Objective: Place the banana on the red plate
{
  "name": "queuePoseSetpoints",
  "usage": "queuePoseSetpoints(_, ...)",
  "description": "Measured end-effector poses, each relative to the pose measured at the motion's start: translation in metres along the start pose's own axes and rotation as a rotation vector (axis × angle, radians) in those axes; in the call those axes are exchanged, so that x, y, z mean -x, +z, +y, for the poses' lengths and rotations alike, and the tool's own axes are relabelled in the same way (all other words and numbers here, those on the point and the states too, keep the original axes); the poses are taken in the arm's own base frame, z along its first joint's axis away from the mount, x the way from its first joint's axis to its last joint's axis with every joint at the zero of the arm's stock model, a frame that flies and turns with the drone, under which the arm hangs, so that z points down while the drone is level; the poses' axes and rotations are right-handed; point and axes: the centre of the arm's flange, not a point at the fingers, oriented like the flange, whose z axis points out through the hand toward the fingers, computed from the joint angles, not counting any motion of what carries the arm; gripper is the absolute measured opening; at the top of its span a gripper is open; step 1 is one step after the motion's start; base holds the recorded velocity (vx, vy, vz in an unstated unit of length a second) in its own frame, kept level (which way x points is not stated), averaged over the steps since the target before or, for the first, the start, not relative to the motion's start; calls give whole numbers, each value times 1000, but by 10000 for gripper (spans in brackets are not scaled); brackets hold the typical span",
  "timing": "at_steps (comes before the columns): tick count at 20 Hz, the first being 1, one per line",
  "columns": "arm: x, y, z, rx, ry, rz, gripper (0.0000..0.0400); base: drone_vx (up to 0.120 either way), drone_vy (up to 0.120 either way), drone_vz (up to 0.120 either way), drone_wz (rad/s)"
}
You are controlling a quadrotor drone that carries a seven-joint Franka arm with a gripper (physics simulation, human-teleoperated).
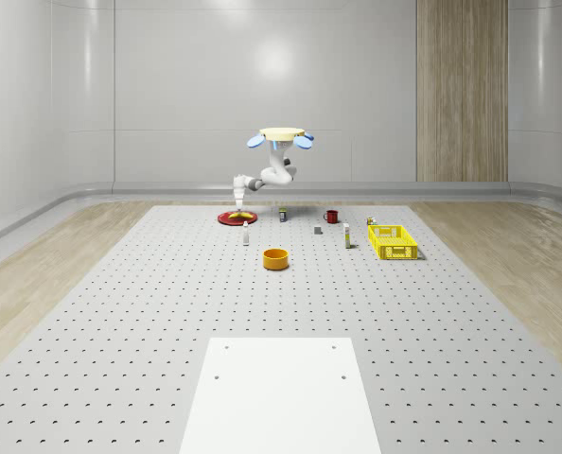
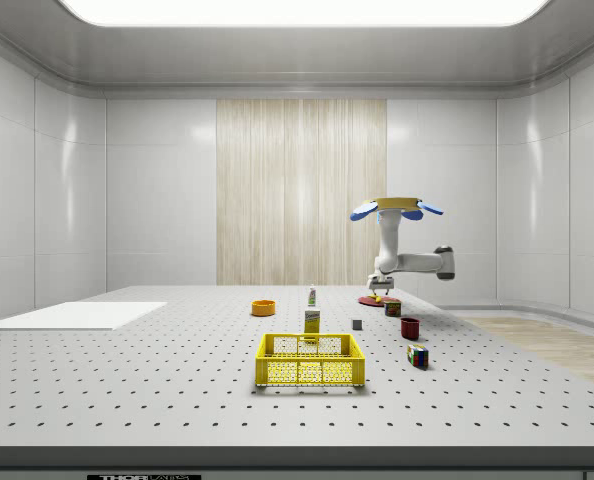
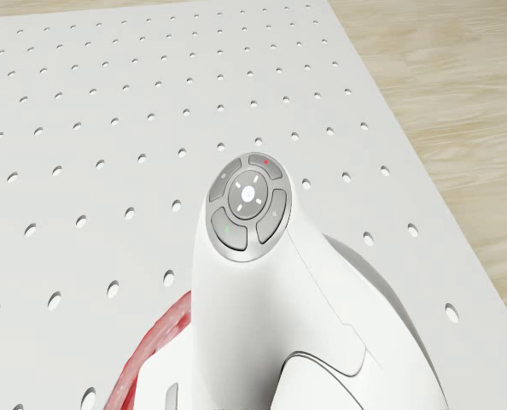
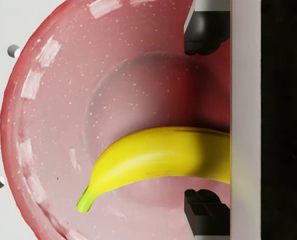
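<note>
Hovering over plate [image 4: 48, 125], claw [image 4: 203, 120] fingers apart astride banana [image 4: 153, 160] lying on it below: lift straight up, avoiding nudging.

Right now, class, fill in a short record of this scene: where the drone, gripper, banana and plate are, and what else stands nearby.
drone: hovers above the far end of the perforated table, beside the plate
gripper: over the plate, fingers open, one on each side of the banana
banana: lying on the plate, not clamped
red plate: on the table under the gripper
nearby: orange bowl, yellow basket, red mug
</note>
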Motion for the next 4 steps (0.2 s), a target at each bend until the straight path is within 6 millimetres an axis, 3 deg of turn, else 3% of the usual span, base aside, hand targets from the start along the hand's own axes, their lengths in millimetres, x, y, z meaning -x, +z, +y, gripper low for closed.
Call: queuePoseSetpoints(4,0,-2,0,0,-2,0,399,0,0,0,0)
